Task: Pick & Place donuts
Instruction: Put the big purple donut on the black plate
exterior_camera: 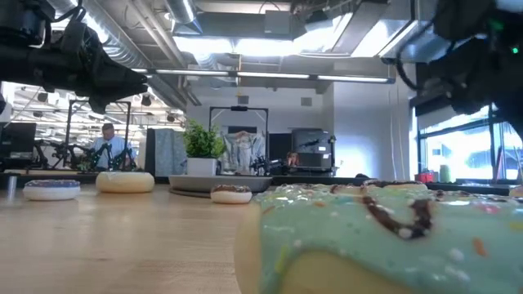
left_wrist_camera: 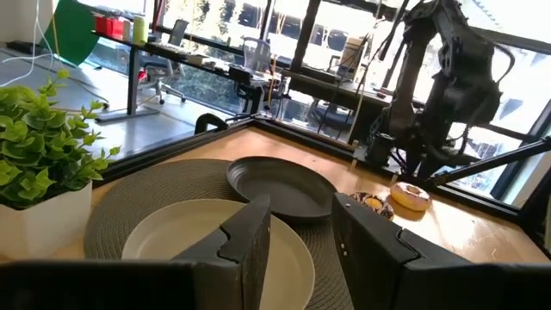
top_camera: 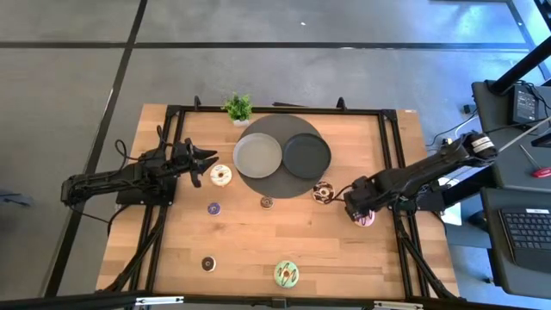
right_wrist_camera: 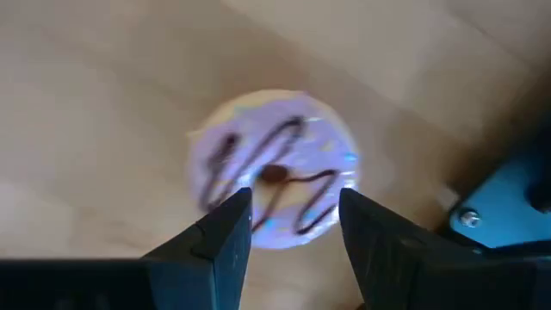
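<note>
On the wooden table (top_camera: 258, 241), the pink donut (right_wrist_camera: 274, 168) lies just beyond the right gripper (right_wrist_camera: 294, 226), whose parted fingers (right_wrist_camera: 225, 232) hold nothing.

The left tool (left_wrist_camera: 301, 237) hovers with its fingers parted, facing a light grey plate (left_wrist_camera: 172, 237) on a round mat (left_wrist_camera: 138, 194). A dark plate (left_wrist_camera: 284, 185) lies beyond; farther off, two donuts (left_wrist_camera: 410, 195) rest beneath the other arm (left_wrist_camera: 448, 77). A potted plant (left_wrist_camera: 43, 172) stands beside the mat.
</note>
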Motion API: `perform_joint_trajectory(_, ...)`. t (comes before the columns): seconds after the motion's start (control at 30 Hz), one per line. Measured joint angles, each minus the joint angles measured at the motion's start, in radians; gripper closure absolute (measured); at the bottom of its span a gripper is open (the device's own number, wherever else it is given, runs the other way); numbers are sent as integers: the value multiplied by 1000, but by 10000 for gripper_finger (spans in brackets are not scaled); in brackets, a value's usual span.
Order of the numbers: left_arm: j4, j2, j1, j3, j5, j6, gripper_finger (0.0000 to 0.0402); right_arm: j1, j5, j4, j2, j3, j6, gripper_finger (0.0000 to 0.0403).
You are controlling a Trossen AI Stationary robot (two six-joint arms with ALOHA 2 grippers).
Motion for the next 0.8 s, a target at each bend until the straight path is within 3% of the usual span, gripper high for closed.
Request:
perform_joint_trajectory(0.4,0,0,0,0,-1,0,279,14,-33,104,13,-114,55,232)
perform_joint_trajectory(0.8,0,0,0,0,-1,0,279,14,-43,80,10,-93,25,358)
